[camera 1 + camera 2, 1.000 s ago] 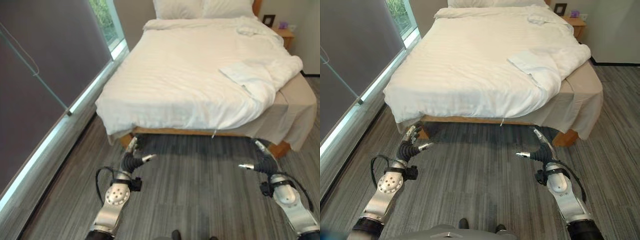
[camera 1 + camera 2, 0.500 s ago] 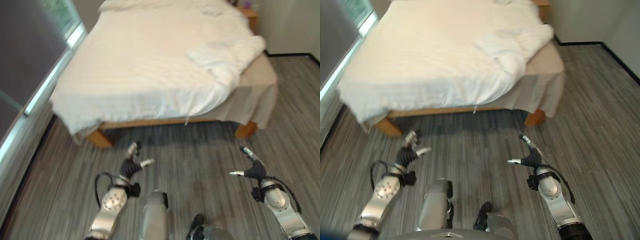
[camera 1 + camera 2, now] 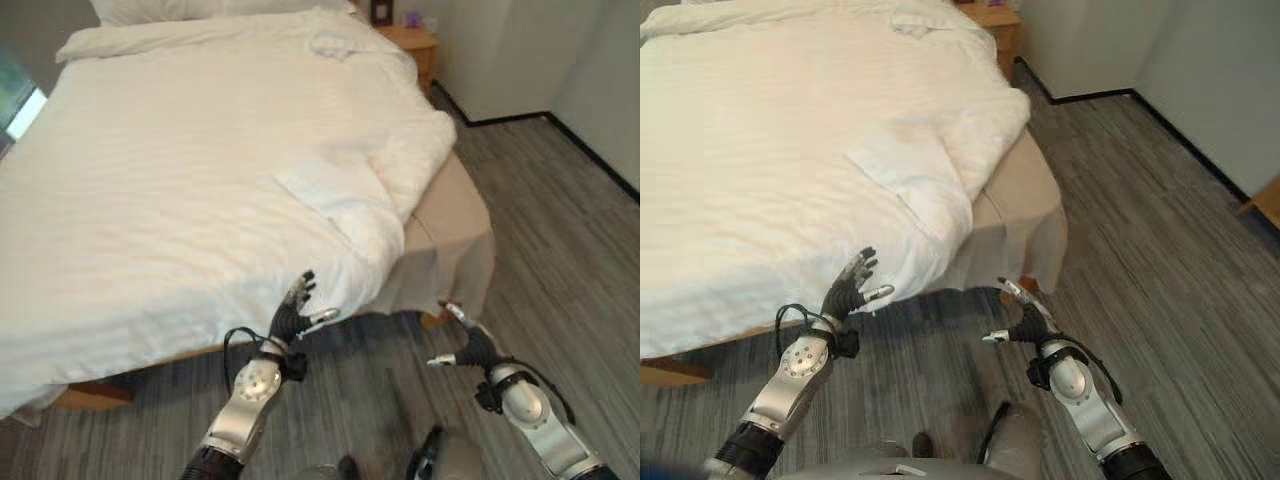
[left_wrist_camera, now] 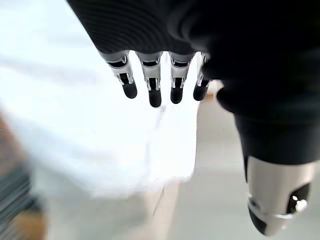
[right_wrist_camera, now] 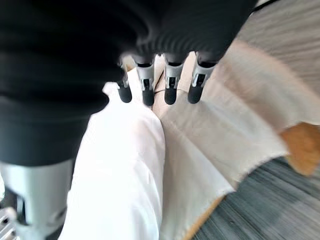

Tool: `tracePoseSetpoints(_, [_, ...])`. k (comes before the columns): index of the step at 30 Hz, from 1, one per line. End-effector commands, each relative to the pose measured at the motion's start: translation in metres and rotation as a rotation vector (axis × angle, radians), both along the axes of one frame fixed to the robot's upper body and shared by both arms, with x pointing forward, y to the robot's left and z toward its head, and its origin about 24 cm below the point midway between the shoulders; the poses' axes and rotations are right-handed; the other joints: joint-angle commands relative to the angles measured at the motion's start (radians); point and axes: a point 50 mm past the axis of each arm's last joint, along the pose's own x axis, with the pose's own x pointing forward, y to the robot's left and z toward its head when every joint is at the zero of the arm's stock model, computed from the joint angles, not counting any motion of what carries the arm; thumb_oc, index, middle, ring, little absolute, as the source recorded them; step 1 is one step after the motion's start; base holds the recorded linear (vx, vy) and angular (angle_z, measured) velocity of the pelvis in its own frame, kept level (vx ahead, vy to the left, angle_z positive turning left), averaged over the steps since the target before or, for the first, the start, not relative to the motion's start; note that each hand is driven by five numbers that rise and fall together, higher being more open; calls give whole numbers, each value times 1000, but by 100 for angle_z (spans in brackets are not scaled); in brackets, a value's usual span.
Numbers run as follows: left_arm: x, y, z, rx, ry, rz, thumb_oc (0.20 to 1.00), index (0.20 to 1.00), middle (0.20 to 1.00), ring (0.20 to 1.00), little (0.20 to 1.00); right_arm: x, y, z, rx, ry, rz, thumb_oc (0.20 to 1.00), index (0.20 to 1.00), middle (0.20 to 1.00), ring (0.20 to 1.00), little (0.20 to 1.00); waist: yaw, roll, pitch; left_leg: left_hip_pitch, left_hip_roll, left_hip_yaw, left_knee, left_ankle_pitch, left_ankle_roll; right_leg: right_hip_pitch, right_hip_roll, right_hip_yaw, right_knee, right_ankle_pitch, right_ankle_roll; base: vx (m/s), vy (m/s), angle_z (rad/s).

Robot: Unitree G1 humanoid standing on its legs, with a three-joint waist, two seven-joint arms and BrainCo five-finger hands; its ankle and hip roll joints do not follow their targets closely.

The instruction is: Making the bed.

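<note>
At the foot corner of the bed point(image 3: 455, 215), the white duvet point(image 3: 200, 190) lies folded back. Left hand point(image 3: 293, 318) and right hand point(image 3: 468, 345) hover with fingers spread, empty. Risk: grabbing the beige sheet point(image 3: 1025, 215) beneath instead.

bed point(image 3: 200, 180) cut off at the left edge, pillows point(image 3: 200, 8) cropped at the top, nightstand point(image 3: 415, 40) items too small to tell

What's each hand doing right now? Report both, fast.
Left hand: open, fingers straight, holding nothing, by the white duvet.
Right hand: open, holding nothing, over the floor.
</note>
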Motion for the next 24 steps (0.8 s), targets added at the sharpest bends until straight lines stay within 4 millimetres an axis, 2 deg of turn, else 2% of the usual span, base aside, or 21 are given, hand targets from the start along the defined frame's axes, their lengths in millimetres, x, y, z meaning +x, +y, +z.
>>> tracePoseSetpoints(1, [-8, 13, 15, 24, -95, 2, 1000, 1000, 1000, 1000, 1000, 17, -7, 24, 2, -139, -43, 1000, 1000, 1000, 1000, 1000, 23, -62, 0, -100, 32, 7, -51, 53, -170, 276, 74, 145, -434, 167, 47, 648, -344, 181])
tracePoseSetpoints(4, [-9, 19, 16, 16, -109, 42, 1000, 1000, 1000, 1000, 1000, 15, -11, 23, -17, -142, -65, 1000, 1000, 1000, 1000, 1000, 18, -55, -6, -40, 61, -54, -51, 16, -192, 214, 46, 242, -483, 246, 83, 418, -255, 135])
tracePoseSetpoints(6, [-9, 20, 17, 8, -114, 47, 1000, 1000, 1000, 1000, 1000, 13, -13, 23, -24, -139, -67, 1000, 1000, 1000, 1000, 1000, 21, -61, -10, -23, 63, -72, -51, 4, -197, 230, 46, 252, -480, 237, 79, 292, -229, 109])
tracePoseSetpoints(9, [-11, 20, 16, -3, -115, 54, 1000, 1000, 1000, 1000, 1000, 10, -13, 17, -14, -117, -71, 1000, 1000, 1000, 1000, 1000, 24, -65, -25, -2, 80, -96, -51, 9, -210, 275, 55, 242, -493, 242, 69, 239, -241, 53])
tracePoseSetpoints(11, [-16, 23, 17, -59, -125, 88, 1000, 1000, 1000, 1000, 1000, 7, -15, 17, -20, -115, -54, 1000, 1000, 1000, 1000, 1000, 39, -55, -51, -1, 123, -128, -50, 47, -236, 324, 79, 209, -501, 230, 43, 255, -302, 43])
tracePoseSetpoints(12, [-17, 23, 17, -60, -124, 89, 1000, 1000, 1000, 1000, 1000, 7, -15, 17, -20, -115, -54, 1000, 1000, 1000, 1000, 1000, 36, -53, -52, -1, 125, -131, -50, 47, -237, 326, 80, 206, -502, 230, 42, 321, -454, 28])
tracePoseSetpoints(13, [-18, 29, 27, -54, -178, 116, 1000, 1000, 1000, 1000, 1000, 5, -16, 22, -52, -133, -18, 1000, 1000, 1000, 1000, 1000, 54, -41, -71, -15, 160, -157, -33, 92, -265, 370, 101, 158, -507, 188, 18, 156, -258, 21])
tracePoseSetpoints(15, [-19, 29, 27, -54, -178, 117, 1000, 1000, 1000, 1000, 1000, 5, -16, 21, -52, -133, -17, 1000, 1000, 1000, 1000, 1000, 49, -40, -71, -16, 162, -162, -32, 93, -267, 373, 103, 153, -507, 186, 17, 110, -193, 39])
tracePoseSetpoints(17, [-19, 44, 52, -61, -307, 203, 1000, 1000, 1000, 1000, 1000, 5, -13, 24, -57, -137, 26, 1000, 1000, 1000, 1000, 1000, 71, -20, -70, -41, 183, -187, 24, 141, -294, 413, 121, 116, -507, 143, -5, 92, -191, 51])
tracePoseSetpoints(18, [-19, 44, 53, -61, -308, 204, 1000, 1000, 1000, 1000, 1000, 6, -13, 24, -56, -138, 26, 1000, 1000, 1000, 1000, 1000, 68, -22, -71, -46, 180, -190, 25, 144, -294, 410, 118, 113, -507, 146, -5, 20, -126, 17])
tracePoseSetpoints(19, [-17, 50, 70, -81, -393, 234, 1000, 1000, 1000, 1000, 1000, 5, -15, 27, -63, -144, 32, 1000, 1000, 1000, 1000, 1000, 73, -24, -60, -90, 179, -169, 91, 176, -297, 435, 107, 81, -507, 125, -15, -45, -83, 20])
tracePoseSetpoints(20, [-17, 52, 82, -96, -445, 243, 1000, 1000, 1000, 1000, 1000, 5, -16, 29, -71, -144, 39, 1000, 1000, 1000, 1000, 1000, 66, -29, -50, -123, 173, -148, 125, 184, -290, 448, 100, 63, -507, 113, -19, -48, -109, 32])
tracePoseSetpoints(21, [-16, 55, 94, -110, -496, 253, 1000, 1000, 1000, 1000, 1000, 5, -16, 30, -85, -141, 52, 1000, 1000, 1000, 1000, 1000, 65, -31, -44, -140, 166, -127, 128, 177, -284, 454, 95, 55, -507, 107, -18, -48, -43, 72])
tracePoseSetpoints(22, [-16, 58, 110, -123, -566, 267, 1000, 1000, 1000, 1000, 1000, 6, -15, 30, -107, -129, 75, 1000, 1000, 1000, 1000, 1000, 65, -31, -40, -162, 123, -129, 102, 125, -265, 456, 87, 56, -507, 103, -12, -7, -11, 67])
tracePoseSetpoints(24, [-13, 58, 119, -118, -606, 264, 1000, 1000, 1000, 1000, 1000, 5, -15, 29, -116, -112, 94, 1000, 1000, 1000, 1000, 1000, 50, -18, -53, -147, 114, -104, 59, 101, -257, 458, 92, 53, -507, 98, -8, 26, 43, 34])
